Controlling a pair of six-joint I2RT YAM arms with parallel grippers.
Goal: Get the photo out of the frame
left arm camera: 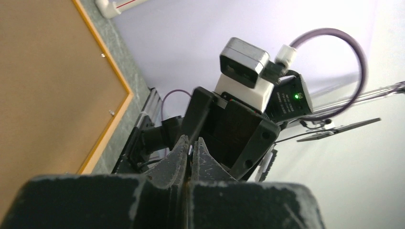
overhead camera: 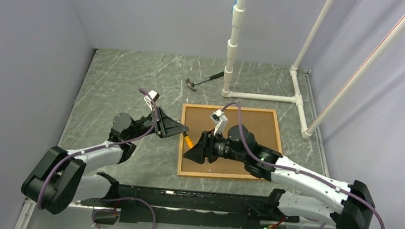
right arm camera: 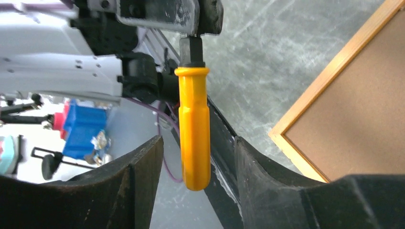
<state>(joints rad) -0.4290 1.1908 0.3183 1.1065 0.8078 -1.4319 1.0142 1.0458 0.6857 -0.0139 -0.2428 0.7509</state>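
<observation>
The photo, a large rectangular print showing its plain brown board back (overhead camera: 261,123), lies face down inside the thin bright-orange rectangular frame (overhead camera: 217,175) on the grey marbled bench (overhead camera: 119,78). Above its left edge, the left fingers (right arm camera: 162,14) are clamped tight on the black shank of a small orange-handled screwdriver (right arm camera: 193,133). The handle hangs between the right fingers (right arm camera: 138,176), which are spread apart and clear of it.

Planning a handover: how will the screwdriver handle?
The screwdriver has a glossy plastic handle: stiff, probably slippery. Its roundish shape would likely roll if dropped. Probably light: the left gripper holds it by the thin end alone.
</observation>
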